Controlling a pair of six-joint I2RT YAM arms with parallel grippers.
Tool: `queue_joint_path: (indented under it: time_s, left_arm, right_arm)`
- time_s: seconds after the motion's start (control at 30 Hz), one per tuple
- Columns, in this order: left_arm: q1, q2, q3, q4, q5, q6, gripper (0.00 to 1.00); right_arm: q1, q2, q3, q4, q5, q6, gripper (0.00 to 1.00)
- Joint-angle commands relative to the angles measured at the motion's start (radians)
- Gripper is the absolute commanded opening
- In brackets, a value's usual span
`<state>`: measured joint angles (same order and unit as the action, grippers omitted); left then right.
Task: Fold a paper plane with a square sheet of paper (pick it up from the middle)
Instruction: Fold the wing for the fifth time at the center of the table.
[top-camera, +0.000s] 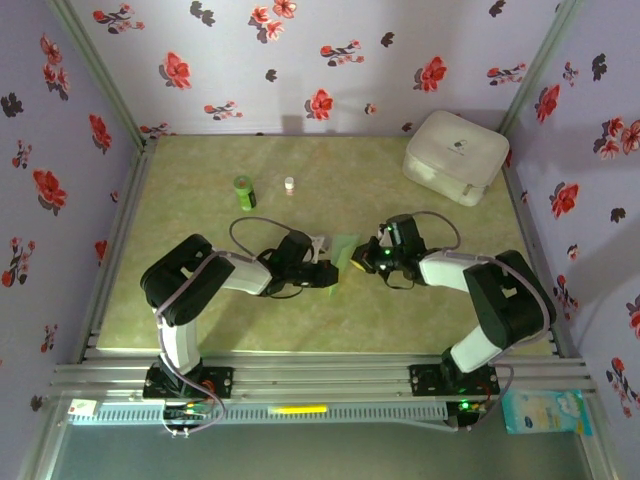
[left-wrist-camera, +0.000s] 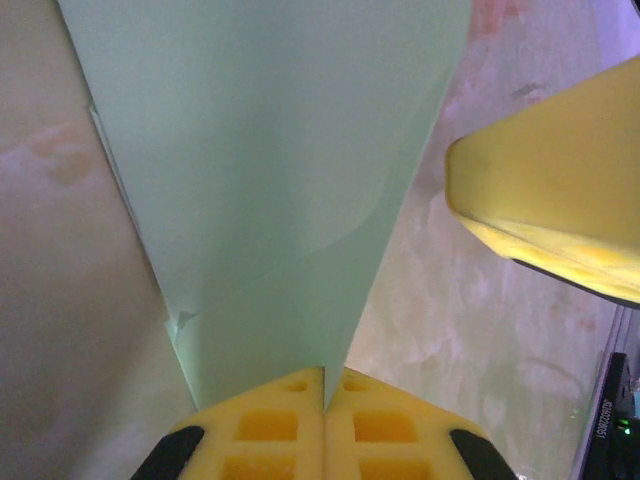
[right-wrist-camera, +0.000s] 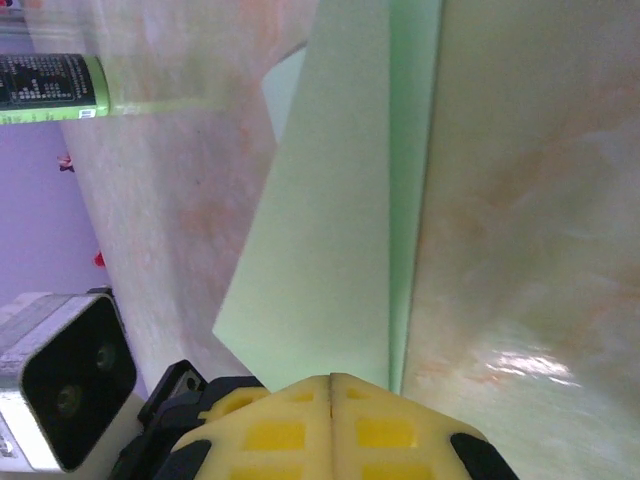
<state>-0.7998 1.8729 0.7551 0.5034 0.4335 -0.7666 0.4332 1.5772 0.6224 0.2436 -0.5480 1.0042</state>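
paper: paper (top-camera: 345, 248), pale green and part-folded, with stacked layers and one long crease; not a finished plane yet
paper place: right of the bottle (top-camera: 244, 192) and nearer the arm bases, mid-table, between the two grippers
left gripper: left gripper (left-wrist-camera: 325, 385), yellow pads pressed together on the paper's narrow end
right gripper: right gripper (right-wrist-camera: 331, 382), pads clamped flat on the paper edge just beside the crease; sits further from the bottle than the left one
why held so: judged a two-point pinch; one side anchors the sheet while the other sets or sharpens the fold, and opposite grips keep the thin paper taut, not flopping
long axis: in the top view a short strip running roughly from the bases toward the back wall, slightly tilted; in the right wrist view the crease runs straight away from the pads
pointing: tapers toward the left pads and fans wide away from them, so the pointed end looks to be on the left gripper's side; the exact tip is hidden in the pinch
on table or lifted: cannot tell
table: table (top-camera: 226, 321), marbled green-tan
outward: small white vial (top-camera: 289, 184) just right of the bottle; white case (top-camera: 455, 155) well right of the bottle, at the back corner; both apart from the paper
risk: judged, pulling apart with both clamped could tear or skew the crease
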Motion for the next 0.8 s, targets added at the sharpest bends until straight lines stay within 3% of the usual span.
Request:
queue_joint_path:
  time_s: [0.0,0.27,0.5,0.77]
  left_arm:
    - [0.020,0.003,-0.051,-0.076,0.026,-0.010,0.00]
    - [0.043,-0.022,-0.098,-0.051,0.052,0.011,0.00]
    - [0.053,-0.030,-0.118,-0.048,0.049,0.052,0.00]
    - [0.057,-0.014,-0.141,-0.011,0.047,0.087,0.00]
  right_arm:
    - [0.006,0.016,0.023,0.027,-0.011,-0.026,0.04]
    - [0.024,-0.021,0.000,0.037,0.021,-0.040,0.03]
    - [0.076,-0.142,-0.092,0.112,0.173,-0.108,0.02]
    - [0.088,-0.121,-0.062,0.081,0.133,-0.124,0.03]
